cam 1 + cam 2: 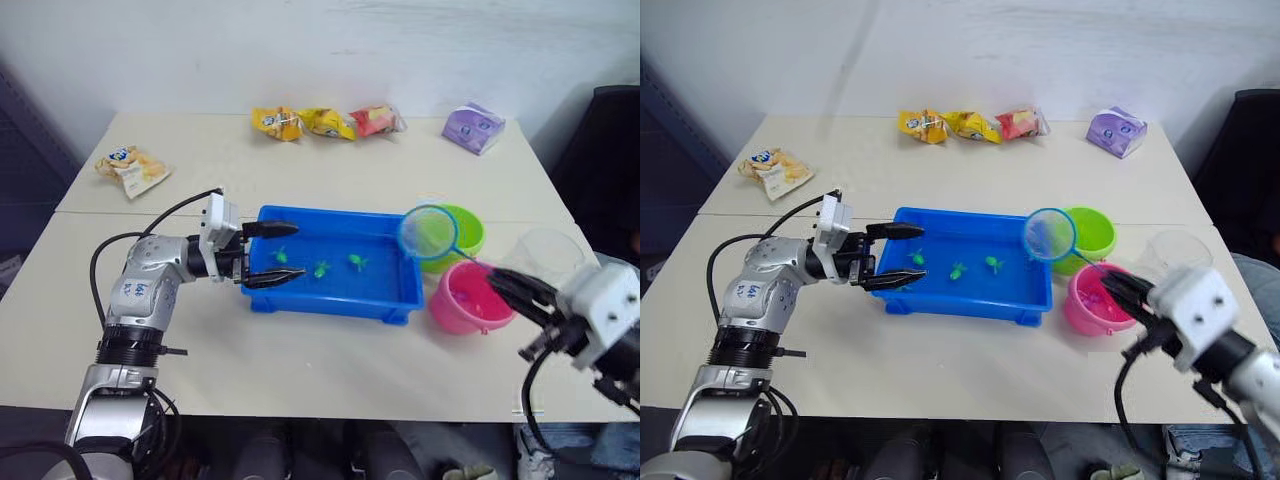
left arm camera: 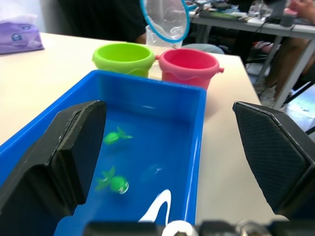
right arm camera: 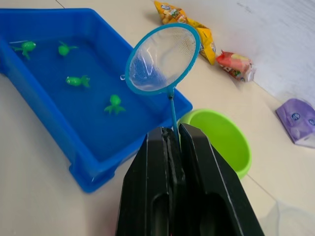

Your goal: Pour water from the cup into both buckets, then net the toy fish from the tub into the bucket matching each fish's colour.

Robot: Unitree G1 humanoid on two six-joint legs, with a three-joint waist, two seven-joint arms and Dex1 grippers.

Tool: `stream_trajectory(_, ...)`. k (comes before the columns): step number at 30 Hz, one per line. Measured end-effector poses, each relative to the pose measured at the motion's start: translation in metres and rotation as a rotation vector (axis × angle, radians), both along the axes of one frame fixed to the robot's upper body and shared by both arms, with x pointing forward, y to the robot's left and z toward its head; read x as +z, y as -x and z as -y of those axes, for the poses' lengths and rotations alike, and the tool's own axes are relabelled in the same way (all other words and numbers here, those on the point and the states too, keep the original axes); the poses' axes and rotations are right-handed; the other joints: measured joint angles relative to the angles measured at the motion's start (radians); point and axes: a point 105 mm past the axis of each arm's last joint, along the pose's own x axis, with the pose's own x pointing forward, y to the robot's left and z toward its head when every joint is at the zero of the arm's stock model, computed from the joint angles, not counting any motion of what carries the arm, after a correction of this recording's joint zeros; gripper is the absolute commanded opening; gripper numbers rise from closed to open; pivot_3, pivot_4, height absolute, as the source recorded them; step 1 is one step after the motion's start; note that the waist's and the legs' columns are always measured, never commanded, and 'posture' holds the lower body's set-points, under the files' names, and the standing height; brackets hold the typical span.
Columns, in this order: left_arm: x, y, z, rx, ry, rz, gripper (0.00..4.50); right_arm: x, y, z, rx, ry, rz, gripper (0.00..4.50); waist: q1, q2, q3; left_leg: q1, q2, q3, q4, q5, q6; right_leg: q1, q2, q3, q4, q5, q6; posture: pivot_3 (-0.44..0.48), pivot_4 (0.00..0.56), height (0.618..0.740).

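Observation:
The blue tub [image 1: 398, 303] lies mid-table, holding water and several green toy fish [image 1: 321, 269]. My left gripper [image 1: 273, 255] stands open at the tub's left end, its fingers [image 2: 78, 147] spread across that end with nothing between them. My right gripper [image 3: 173, 135] is shut on the thin handle of the net [image 1: 430, 230]. The net's blue hoop hangs over the tub's right end, beside the green bucket [image 1: 466, 232], and I see no fish in the mesh. The pink bucket [image 1: 462, 300] stands just in front of the green one. The clear cup [image 1: 545, 252] sits to their right.
Snack packets [image 1: 302, 123] and a purple tissue pack [image 1: 473, 127] lie along the table's far edge. Another snack bag [image 1: 131, 168] is at the far left. A black cable [image 1: 170, 215] loops off my left arm.

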Motion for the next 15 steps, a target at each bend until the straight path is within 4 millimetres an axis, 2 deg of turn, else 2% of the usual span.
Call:
stream_trajectory(4, -0.010, 0.000, -0.017, 0.063, -0.018, -0.022, 4.44, -0.014, -0.028, -0.011, 0.014, 0.124, -0.049, 0.00, 0.001, 0.000, 0.000, -0.001, 0.000, 0.000, 0.000, 0.000, 0.000, 0.000, -0.001, 0.000, -0.002, 0.000, 0.000, 0.000, 0.150, 0.740)
stream_trajectory(10, -0.014, 0.002, -0.030, 0.110, -0.029, -0.022, 4.44, -0.031, -0.070, -0.014, -0.031, 0.273, -0.035, 0.00, 0.006, 0.000, 0.000, -0.002, 0.000, 0.001, 0.001, 0.001, -0.003, -0.002, -0.001, 0.000, -0.002, 0.000, 0.000, 0.000, 0.150, 0.740)
stream_trajectory(15, -0.016, 0.004, -0.037, 0.140, -0.028, -0.019, 4.44, -0.042, -0.092, -0.023, -0.023, 0.368, -0.044, 0.00, 0.006, 0.000, 0.000, -0.003, 0.000, 0.001, 0.000, 0.001, -0.003, -0.003, -0.001, 0.000, -0.002, 0.000, 0.000, 0.000, 0.150, 0.740)
